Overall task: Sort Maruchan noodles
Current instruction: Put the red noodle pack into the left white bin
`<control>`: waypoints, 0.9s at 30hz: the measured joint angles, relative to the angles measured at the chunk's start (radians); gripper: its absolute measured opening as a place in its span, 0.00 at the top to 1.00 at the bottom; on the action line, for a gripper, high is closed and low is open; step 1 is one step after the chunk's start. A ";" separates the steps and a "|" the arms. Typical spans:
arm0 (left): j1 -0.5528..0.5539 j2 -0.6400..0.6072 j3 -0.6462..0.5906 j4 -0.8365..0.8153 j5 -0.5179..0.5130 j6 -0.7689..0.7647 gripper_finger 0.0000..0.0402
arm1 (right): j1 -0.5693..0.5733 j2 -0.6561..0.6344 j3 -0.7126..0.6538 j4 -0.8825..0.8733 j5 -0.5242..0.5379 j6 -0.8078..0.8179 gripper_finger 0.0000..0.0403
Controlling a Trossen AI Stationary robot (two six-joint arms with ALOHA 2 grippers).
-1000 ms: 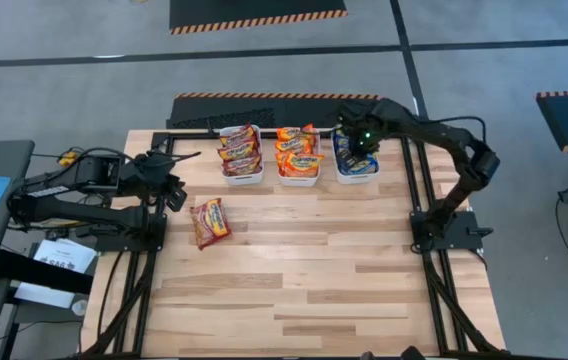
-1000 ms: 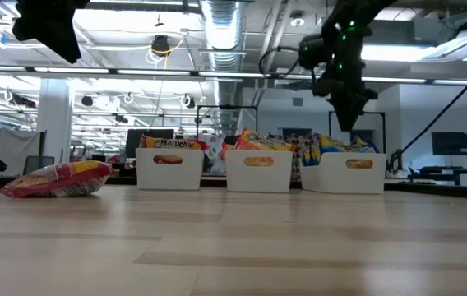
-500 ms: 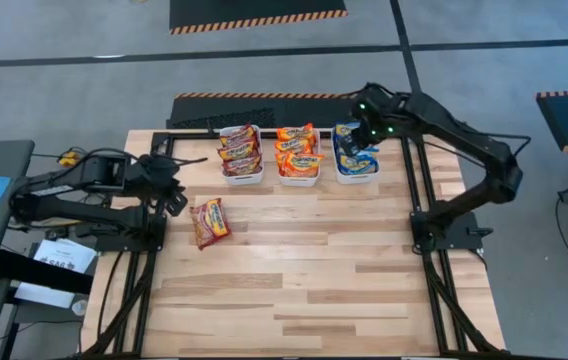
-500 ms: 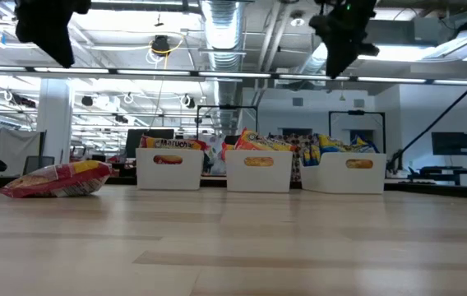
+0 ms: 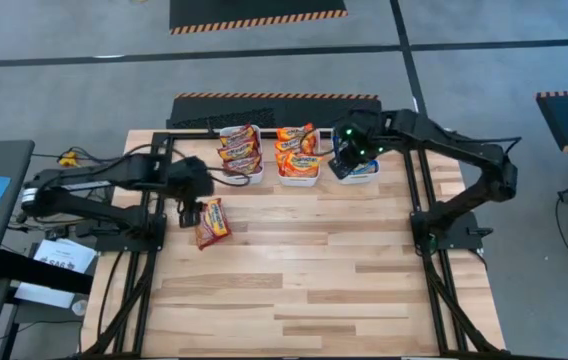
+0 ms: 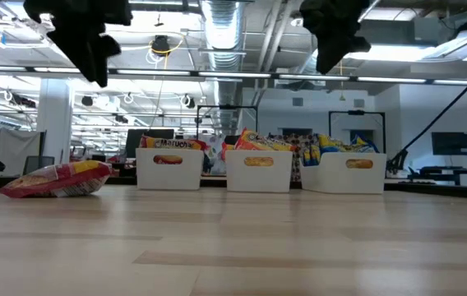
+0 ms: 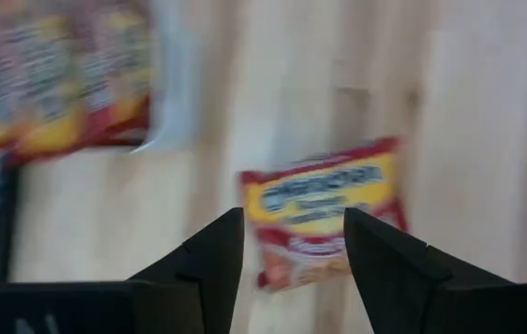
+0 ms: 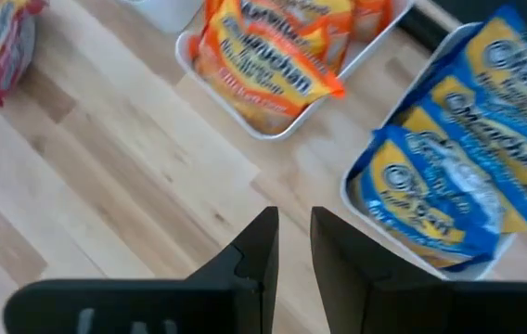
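One maroon Maruchan packet (image 5: 209, 221) lies alone on the table (image 5: 304, 280), left of centre in the high view. The left pincer (image 5: 188, 209) hangs just beside it, fingers apart, probably lining up a pick. The right pincer (image 5: 347, 158), fingers narrowly apart and empty, hovers by the blue-packet bin (image 5: 356, 168), upper centre-right.

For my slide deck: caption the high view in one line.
Left gripper hovers open beside the last loose maroon packet; three bins hold sorted noodles.
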 joint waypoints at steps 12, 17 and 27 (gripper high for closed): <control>0.128 0.259 0.000 -0.004 0.254 0.465 0.57 | 0.119 0.130 0.000 -0.018 0.000 0.012 0.77; 0.133 0.370 0.000 0.009 0.274 0.605 0.57 | 0.133 0.143 0.000 -0.030 -0.001 -0.020 0.77; 0.133 0.534 0.027 0.072 0.281 0.681 0.57 | 0.113 0.133 0.000 -0.023 -0.001 -0.022 0.77</control>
